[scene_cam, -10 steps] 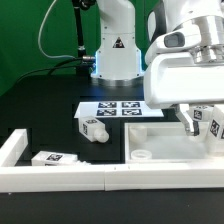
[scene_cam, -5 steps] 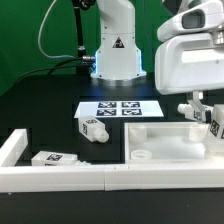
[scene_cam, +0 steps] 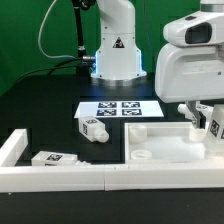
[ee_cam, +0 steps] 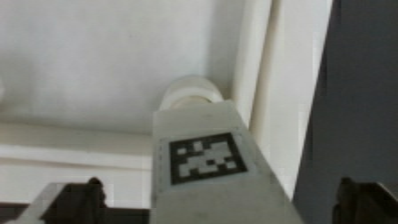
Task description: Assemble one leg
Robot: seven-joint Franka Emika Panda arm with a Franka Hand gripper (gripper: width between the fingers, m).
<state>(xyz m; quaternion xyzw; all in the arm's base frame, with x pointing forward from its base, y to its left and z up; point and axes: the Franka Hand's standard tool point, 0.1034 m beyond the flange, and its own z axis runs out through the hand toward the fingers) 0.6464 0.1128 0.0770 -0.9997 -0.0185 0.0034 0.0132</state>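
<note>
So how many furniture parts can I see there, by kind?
Legs: 4 (leg at the exterior view's left, middle leg, leg partly behind the gripper, leg at the exterior view's right)
Tabletop: 1
Total: 5

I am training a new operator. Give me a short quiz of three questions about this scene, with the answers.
1. How many legs lie loose on the black table at the exterior view's left of the tabletop?
2. True or false: a leg stands upright in the tabletop's near hole.
3. The gripper is: A over the marker board; B over the tabletop's end at the exterior view's right; C over the loose legs.
Key: 1 two; 2 true; 3 B.
</note>
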